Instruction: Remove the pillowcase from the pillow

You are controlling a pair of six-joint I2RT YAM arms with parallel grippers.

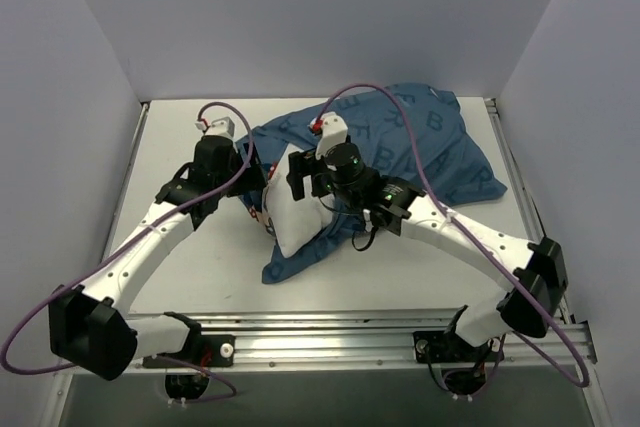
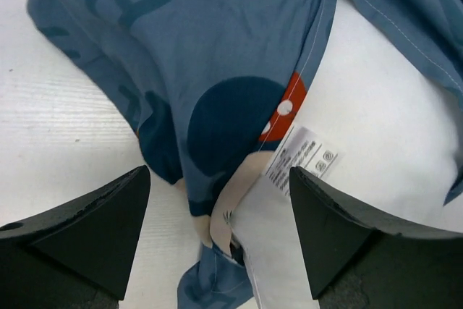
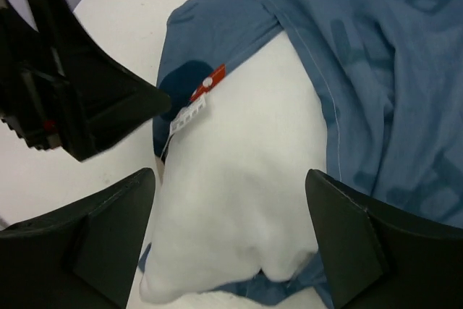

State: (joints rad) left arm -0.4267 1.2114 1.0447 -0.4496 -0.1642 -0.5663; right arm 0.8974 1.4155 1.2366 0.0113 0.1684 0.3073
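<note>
Pillow (image 1: 297,219) end protrudes bare from the pillowcase (image 1: 430,147), whose bulk trails off the pillow's far-right side along its long axis. My left gripper (image 2: 218,179) hangs open and empty over the hem (image 2: 317,34) at the pillow's left edge; my right gripper (image 3: 230,179) hangs open and empty directly above the bared pillow, the higher of the two.

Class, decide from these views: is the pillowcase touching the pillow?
Touching. The right wrist view shows the pillowcase lying over the pillow, its hem resting on the white surface.
</note>
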